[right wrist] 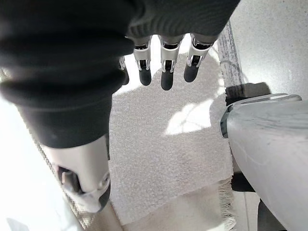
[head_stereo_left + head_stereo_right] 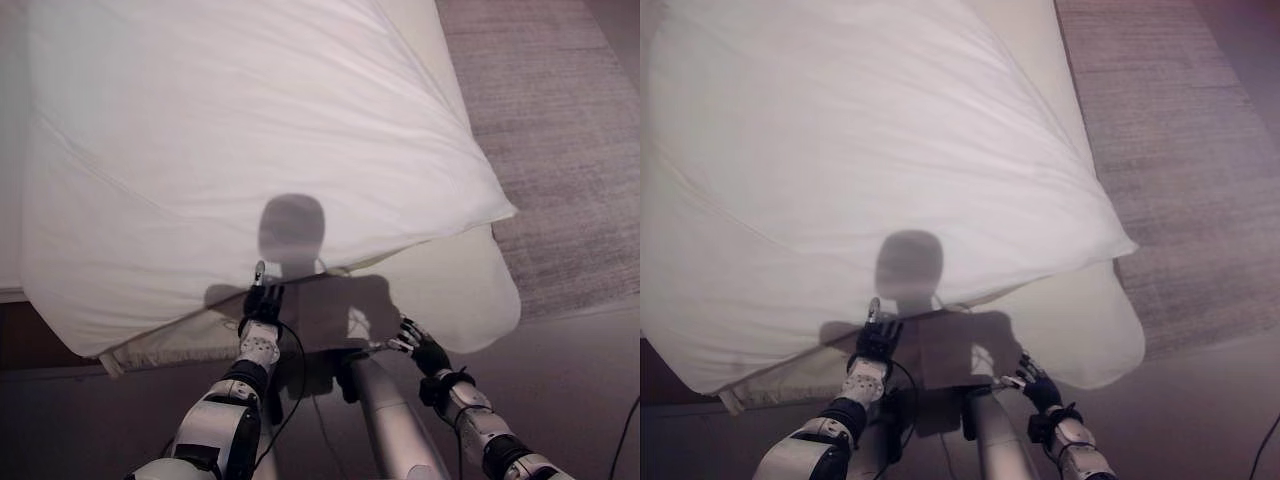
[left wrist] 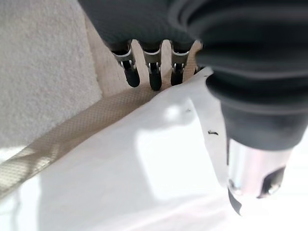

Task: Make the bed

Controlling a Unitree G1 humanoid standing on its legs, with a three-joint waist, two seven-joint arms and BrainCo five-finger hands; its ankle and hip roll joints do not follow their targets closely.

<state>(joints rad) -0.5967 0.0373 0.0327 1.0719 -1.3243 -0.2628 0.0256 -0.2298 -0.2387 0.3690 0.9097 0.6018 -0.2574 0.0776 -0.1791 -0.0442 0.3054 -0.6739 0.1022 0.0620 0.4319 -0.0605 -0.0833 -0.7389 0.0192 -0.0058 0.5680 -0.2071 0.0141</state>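
Observation:
A large white duvet (image 2: 250,130) lies over the bed, its near edge sagging over the foot. A beige band (image 2: 170,340) runs beneath that edge. My left hand (image 2: 262,305) reaches up to the edge near its middle. In the left wrist view its fingers (image 3: 155,72) are straight, with their tips at the beige band (image 3: 62,139), and the white cloth (image 3: 144,173) lies between them and the thumb (image 3: 250,178). My right hand (image 2: 428,355) hangs lower to the right, open and apart from the bedding. Its fingers (image 1: 166,67) are straight over a pale textured mat (image 1: 163,159).
The mattress's rounded near right corner (image 2: 470,290) sticks out from under the duvet. A grey ribbed carpet (image 2: 560,150) runs along the bed's right side, with dark floor (image 2: 580,360) in front. The pale mat has a fringed end (image 1: 224,199).

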